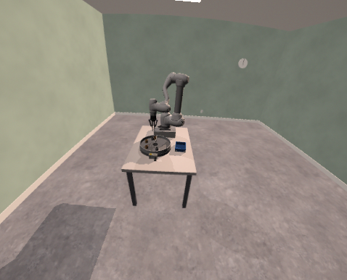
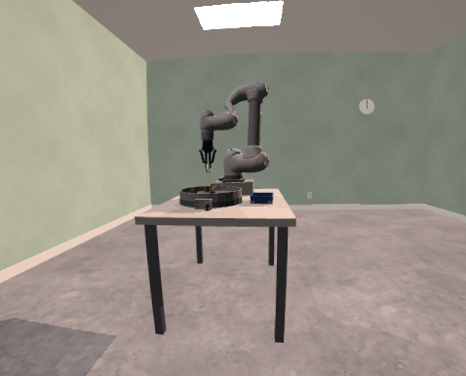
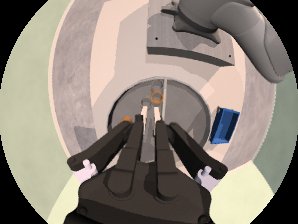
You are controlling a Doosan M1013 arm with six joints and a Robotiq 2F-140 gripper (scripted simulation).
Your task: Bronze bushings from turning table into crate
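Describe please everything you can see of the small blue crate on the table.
The small blue crate is a low, open-topped rectangular box, plastic-looking, with darker blue inside. It stands flat on the pale wooden table, beside the round dark turning table but apart from it, and in front of the arm's grey base plate. Nothing can be made out inside it at this size. The gripper hangs above the turning table, not over the crate, and nothing touches the crate except the table.
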